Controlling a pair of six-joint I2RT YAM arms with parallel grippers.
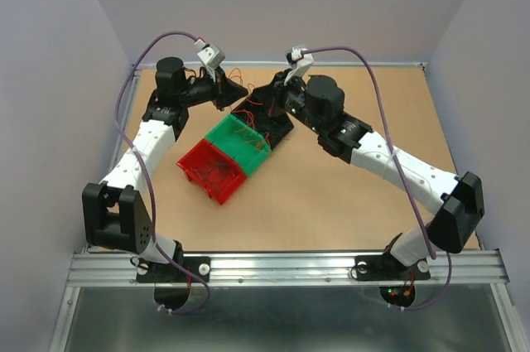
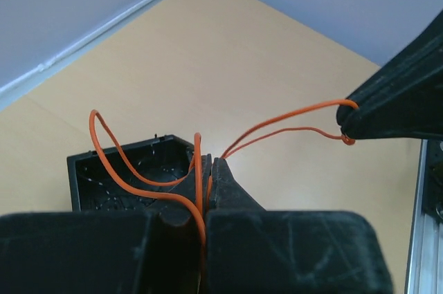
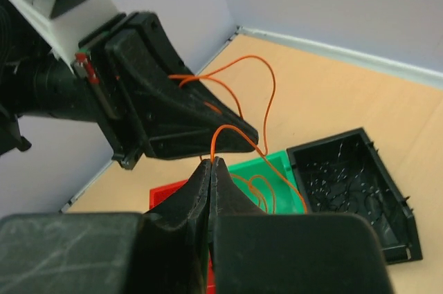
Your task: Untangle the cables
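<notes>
- At the near end, the left gripper [image 2: 212, 164] is clenched on the cables [image 2: 199, 159], above the black tray [image 2: 77, 183].
- Farther out, the orange strands are stretched in mid-air to the right gripper [image 2: 348, 128], likewise clamped on them.
- The wire is judged light, springy and easily kinked; holds are best taken beside the loops.

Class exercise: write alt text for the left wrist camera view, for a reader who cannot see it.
The left gripper, shut, pinches a thin orange cable whose two strands stretch across to the right gripper's tip at the right. A further loop arcs over a black bin on the tan table behind.
</notes>
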